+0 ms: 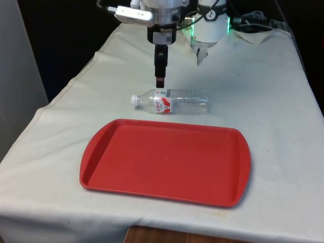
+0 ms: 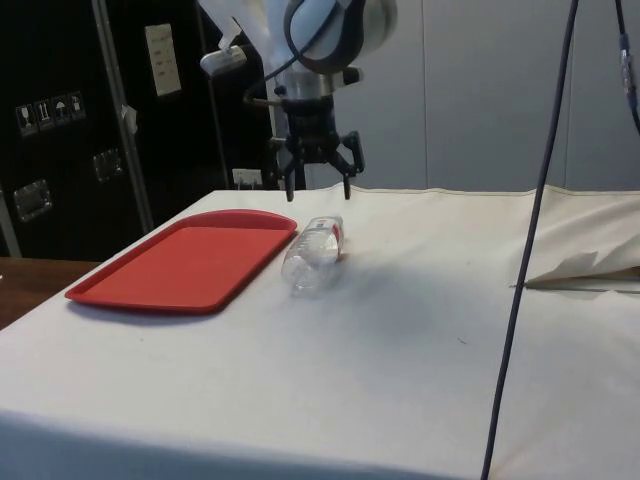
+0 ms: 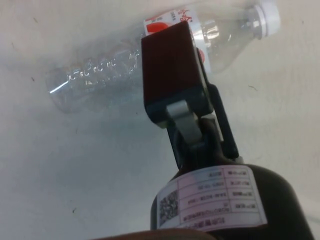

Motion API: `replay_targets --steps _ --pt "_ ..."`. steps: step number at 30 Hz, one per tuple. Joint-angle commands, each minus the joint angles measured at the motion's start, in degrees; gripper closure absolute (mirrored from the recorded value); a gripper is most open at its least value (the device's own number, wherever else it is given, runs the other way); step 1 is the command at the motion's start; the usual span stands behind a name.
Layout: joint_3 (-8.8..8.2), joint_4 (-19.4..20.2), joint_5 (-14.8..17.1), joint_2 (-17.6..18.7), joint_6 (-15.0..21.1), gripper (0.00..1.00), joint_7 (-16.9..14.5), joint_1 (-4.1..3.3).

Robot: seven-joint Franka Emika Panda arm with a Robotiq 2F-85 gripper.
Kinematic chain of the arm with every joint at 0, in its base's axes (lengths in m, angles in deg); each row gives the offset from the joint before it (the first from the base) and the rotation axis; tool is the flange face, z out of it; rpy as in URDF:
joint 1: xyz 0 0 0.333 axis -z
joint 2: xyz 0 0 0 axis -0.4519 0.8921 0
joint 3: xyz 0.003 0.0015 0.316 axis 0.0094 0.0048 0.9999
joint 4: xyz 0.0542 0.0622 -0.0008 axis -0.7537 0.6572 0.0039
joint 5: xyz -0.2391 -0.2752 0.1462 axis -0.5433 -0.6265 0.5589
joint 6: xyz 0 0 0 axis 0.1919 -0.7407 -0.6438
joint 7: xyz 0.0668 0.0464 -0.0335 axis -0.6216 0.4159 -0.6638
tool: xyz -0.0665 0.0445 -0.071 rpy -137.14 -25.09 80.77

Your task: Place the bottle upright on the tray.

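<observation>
Front view: bottle [image 1: 174,101] lies flat, cap twd view's left.

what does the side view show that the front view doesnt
Side view alone: the gripper with both fingers spread open above the bottle, and dark cabinets behind. Front view alone: the bottle's white cap pointing to the front view's left, and the full outline of the tray. Both: clear bottle lying on its side on the cloth beside the empty red tray.

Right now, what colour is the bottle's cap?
White; the cap on the bottle shows best in the wrist view.
</observation>
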Motion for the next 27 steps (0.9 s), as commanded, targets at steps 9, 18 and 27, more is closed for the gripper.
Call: replay_targets --steps 9,18,27 --pt "-0.23 0.3 6.6 -0.5 0.0 0.0 -6.5 1.32" --pt "-1.6 -0.1 11.3 -0.4 -1.0 0.0 -11.9 1.83" --pt "-2.81 -1.1 16.5 0.6 -2.9 0.0 -17.1 2.12"
